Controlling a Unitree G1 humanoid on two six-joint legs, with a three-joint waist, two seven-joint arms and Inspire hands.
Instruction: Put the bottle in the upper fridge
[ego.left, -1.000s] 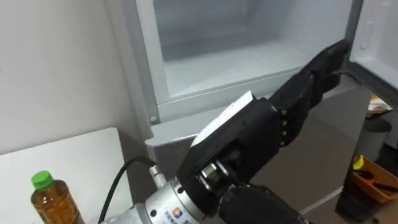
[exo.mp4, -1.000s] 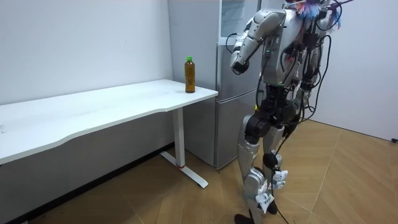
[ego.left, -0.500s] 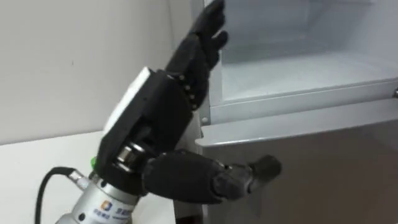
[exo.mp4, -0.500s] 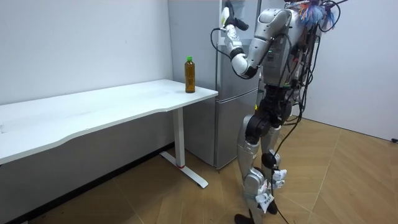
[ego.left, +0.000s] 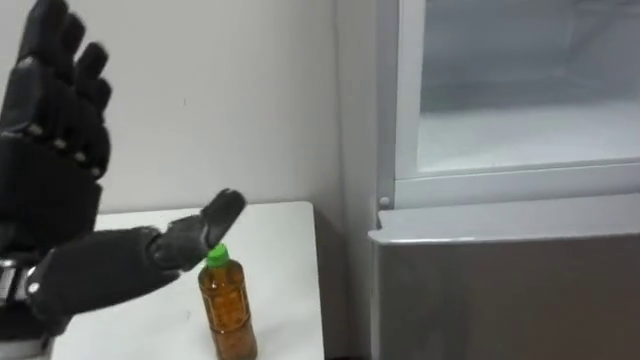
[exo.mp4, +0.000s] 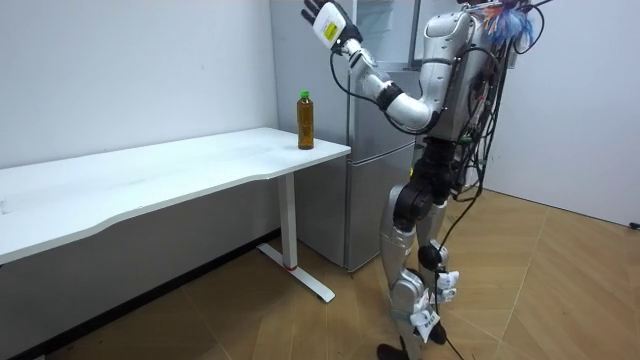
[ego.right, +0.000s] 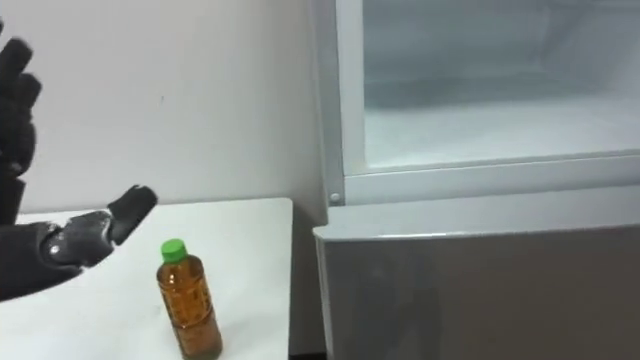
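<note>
A bottle (ego.left: 226, 305) of amber liquid with a green cap stands upright on the white table (ego.left: 283, 250), near the corner beside the fridge. My left hand (ego.left: 50, 200) is raised above and to the left of the bottle, open, with its fingers spread and pointing up and its thumb reaching toward the cap without touching it. The upper fridge compartment (ego.left: 520, 140) stands open at the right, with a white inside and nothing on its floor. In the room view I stand in front of the fridge with my left hand (exo.mp4: 328, 22) lifted high over the bottle (exo.mp4: 305, 120).
The lower fridge door (ego.left: 500, 290) is closed and grey, right against the table's edge. A white wall runs behind the table. The long table (exo.mp4: 180, 170) stretches to the room view's left, and wood floor lies around me.
My left hand has swung from in front of the fridge leftward and upward over the table. The eye view has turned left, bringing the bottle further into sight. The bottle has not moved.
</note>
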